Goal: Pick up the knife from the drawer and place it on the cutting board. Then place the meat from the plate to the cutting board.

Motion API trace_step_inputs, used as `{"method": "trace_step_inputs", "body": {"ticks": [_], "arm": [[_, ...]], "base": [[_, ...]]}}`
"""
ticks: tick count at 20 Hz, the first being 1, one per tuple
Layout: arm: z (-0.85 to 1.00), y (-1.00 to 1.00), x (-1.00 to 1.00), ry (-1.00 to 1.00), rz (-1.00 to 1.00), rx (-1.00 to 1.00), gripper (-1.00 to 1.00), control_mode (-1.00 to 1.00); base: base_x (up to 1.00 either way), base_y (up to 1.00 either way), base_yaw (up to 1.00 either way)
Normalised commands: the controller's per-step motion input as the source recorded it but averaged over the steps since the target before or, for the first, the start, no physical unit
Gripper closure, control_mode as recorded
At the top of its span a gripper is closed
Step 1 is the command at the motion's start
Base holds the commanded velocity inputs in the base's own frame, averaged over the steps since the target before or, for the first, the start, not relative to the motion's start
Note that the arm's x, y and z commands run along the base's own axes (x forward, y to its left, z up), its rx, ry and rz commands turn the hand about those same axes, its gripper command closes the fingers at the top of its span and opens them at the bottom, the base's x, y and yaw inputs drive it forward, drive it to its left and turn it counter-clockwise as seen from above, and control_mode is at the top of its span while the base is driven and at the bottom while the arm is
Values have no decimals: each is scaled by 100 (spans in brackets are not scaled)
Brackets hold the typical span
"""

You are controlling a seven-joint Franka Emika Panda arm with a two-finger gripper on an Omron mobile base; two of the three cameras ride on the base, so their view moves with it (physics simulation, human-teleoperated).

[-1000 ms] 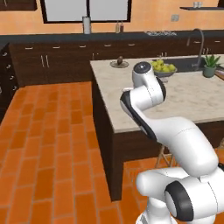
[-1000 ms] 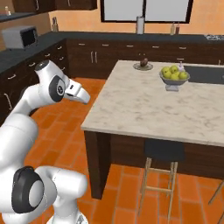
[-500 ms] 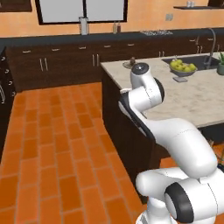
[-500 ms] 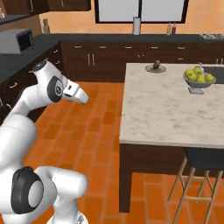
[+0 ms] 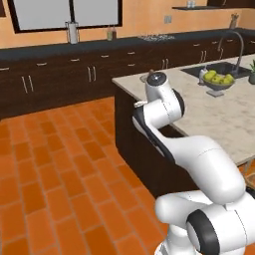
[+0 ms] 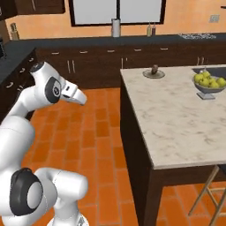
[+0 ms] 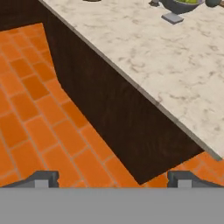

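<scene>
The plate (image 6: 153, 74) sits near the far left corner of the island counter (image 6: 176, 119), and the small dark meat (image 6: 154, 69) lies on it. My gripper (image 6: 80, 99) hangs over the orange tile floor, left of the island and well short of the plate. In the hand view the gripper (image 7: 113, 180) is open, its two fingertips (image 7: 41, 178) wide apart with nothing between them, looking down at the island's dark side and marble top (image 7: 144, 48). The knife, the drawer and the cutting board are out of view.
A bowl of yellow-green fruit (image 6: 208, 82) stands on the island beside the sink (image 5: 221, 67). Dark cabinets with silver handles (image 6: 101, 59) run along the back wall. A wooden stool (image 6: 212, 194) stands at the island's near side. Open tile floor (image 5: 60, 164) lies to the left.
The whole scene has shifted as the base drove: the island has slid right in both base views. The arm keeps the same pose and the gripper stays open.
</scene>
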Motion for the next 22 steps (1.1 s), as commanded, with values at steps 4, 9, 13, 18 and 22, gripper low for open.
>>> {"method": "trace_step_inputs", "body": {"ticks": [4,9,13,18,22], "arm": [[0,0,0,0,0,0,-100,100],[0,0,0,0,0,0,-100,100],[0,0,0,0,0,0,-100,100],[0,0,0,0,0,0,-100,100],[0,0,0,0,0,0,-100,100]], "base": [[85,69,-44],[80,87,-44],[75,100,-47],[78,99,-47],[83,79,-45]]}}
